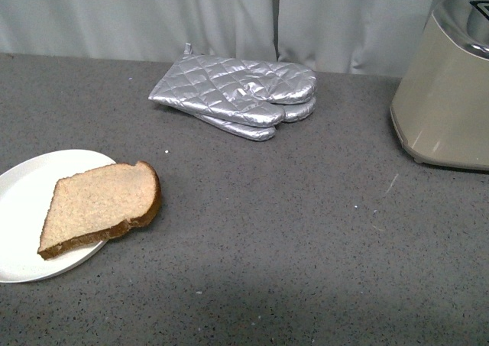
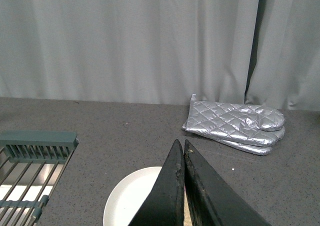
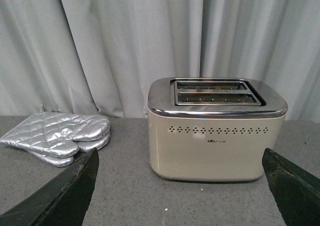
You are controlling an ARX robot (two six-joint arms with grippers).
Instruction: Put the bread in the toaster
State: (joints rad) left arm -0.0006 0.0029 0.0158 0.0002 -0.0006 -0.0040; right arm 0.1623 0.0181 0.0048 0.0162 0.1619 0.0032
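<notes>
One slice of light brown bread (image 1: 101, 205) with a darker crust lies half on the white plate (image 1: 23, 201) at the front left of the counter, its rounded end hanging over the plate's rim. The beige toaster (image 1: 447, 94) stands at the far right, cut by the frame edge; the right wrist view faces its side (image 3: 216, 136) and its two chrome slots, both empty. My left gripper (image 2: 183, 146) is shut with nothing in it, short of the plate (image 2: 132, 198). My right gripper (image 3: 180, 158) is wide open, facing the toaster from a distance. Neither arm shows in the front view.
A pair of silver quilted oven mitts (image 1: 243, 94) lies at the back middle of the dark grey counter (image 1: 306, 231). A grey curtain hangs behind. In the left wrist view a grey-green dish rack (image 2: 30, 171) sits beside the plate.
</notes>
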